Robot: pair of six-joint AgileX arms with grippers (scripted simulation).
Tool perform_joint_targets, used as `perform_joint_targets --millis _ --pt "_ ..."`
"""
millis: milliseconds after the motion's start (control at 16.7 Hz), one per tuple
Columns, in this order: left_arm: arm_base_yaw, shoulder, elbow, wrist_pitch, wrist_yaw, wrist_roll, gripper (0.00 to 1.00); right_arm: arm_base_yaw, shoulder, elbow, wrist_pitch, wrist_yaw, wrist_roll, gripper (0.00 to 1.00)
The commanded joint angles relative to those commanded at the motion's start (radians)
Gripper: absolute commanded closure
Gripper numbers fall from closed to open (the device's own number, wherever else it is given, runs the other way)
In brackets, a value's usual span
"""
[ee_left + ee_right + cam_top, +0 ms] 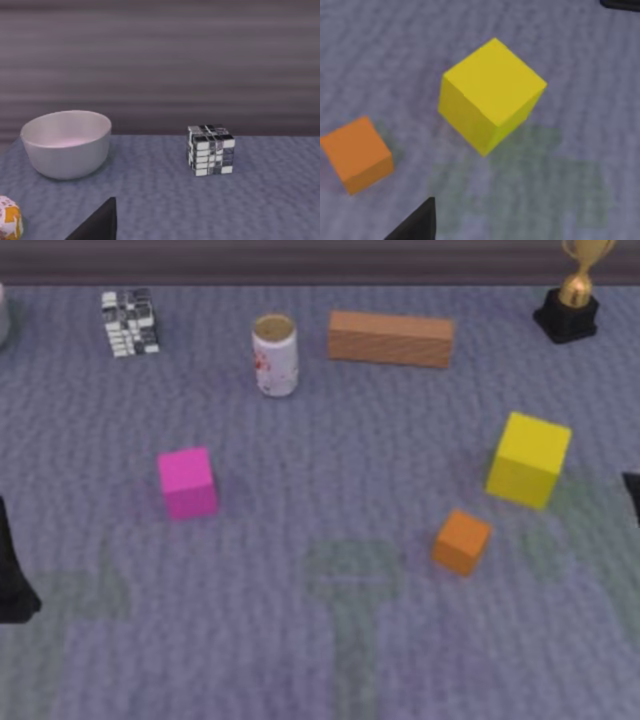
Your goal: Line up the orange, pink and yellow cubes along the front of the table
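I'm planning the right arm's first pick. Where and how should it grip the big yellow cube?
From above, I'd close the fingers on two opposite side faces of the large matte yellow cube. It sits flat but turned askew to the table edges, so the wrist should turn to match. The small orange cube stands apart.

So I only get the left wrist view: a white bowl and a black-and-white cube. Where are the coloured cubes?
Observer: The pink cube sits alone on the left half in the top view.
Operator: And yellow?
Observer: The yellow cube is on the right, the orange cube just in front of it, apart.
Operator: Anything holding them?
Observer: No, the left arm and right arm sit at the side edges of the table, touching no cube.
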Motion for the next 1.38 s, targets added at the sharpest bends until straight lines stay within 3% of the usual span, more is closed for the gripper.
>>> perform_joint_targets --millis 360,720,960,1380 --pt "0.0 0.0 0.0 0.0 0.0 0.0 0.0 0.145 0.604 0.437 -0.322 -0.001 -0.135 0.0" --pt "0.0 0.0 0.0 0.0 0.0 0.0 0.0 0.251 1.031 0.775 -0.545 0.001 -0.235 0.0" --pt "0.0 0.0 0.0 0.0 0.0 0.0 0.0 0.283 1.157 0.888 -0.61 0.004 -0.266 0.0" --pt "0.0 0.0 0.0 0.0 0.0 0.0 0.0 0.281 1.166 0.891 -0.609 0.004 -0.268 0.0"
